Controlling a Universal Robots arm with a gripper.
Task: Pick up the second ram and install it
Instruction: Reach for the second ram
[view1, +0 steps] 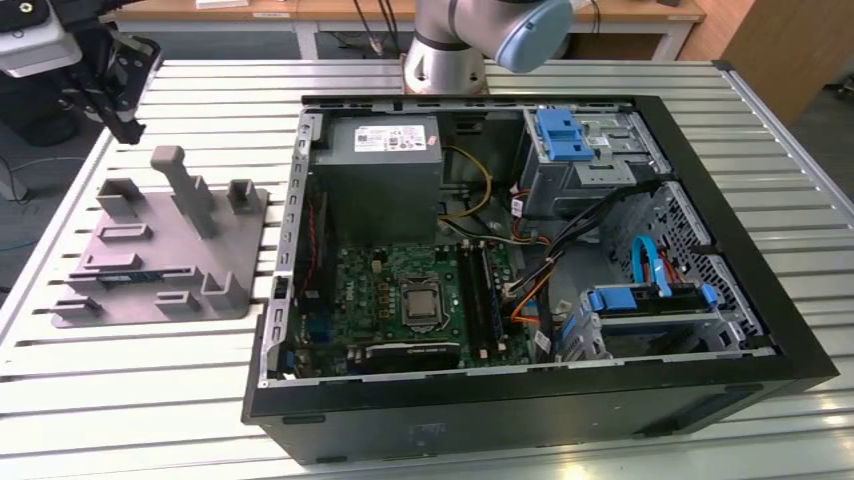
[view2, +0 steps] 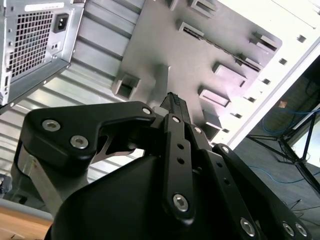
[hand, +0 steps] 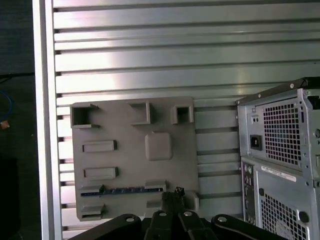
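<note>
One blue ram (hand: 122, 190) stands on edge in a slot of the grey holder (hand: 125, 135), easy to grab, while the fingers (hand: 173, 199) hover above, pinched together and empty.

The exterior view looks down on the computer case (view1: 467, 410) and grey fixture (view1: 140, 258). Both wrist views see that fixture just beyond the fingers (hand: 172, 199).

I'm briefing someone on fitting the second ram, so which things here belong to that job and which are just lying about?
For the job: second ram, lying in the grey fixture; pincer, empty, near that fixture; green motherboard in the open computer case.
Lying about: power supply; blue drive bracket; slatted table.
</note>
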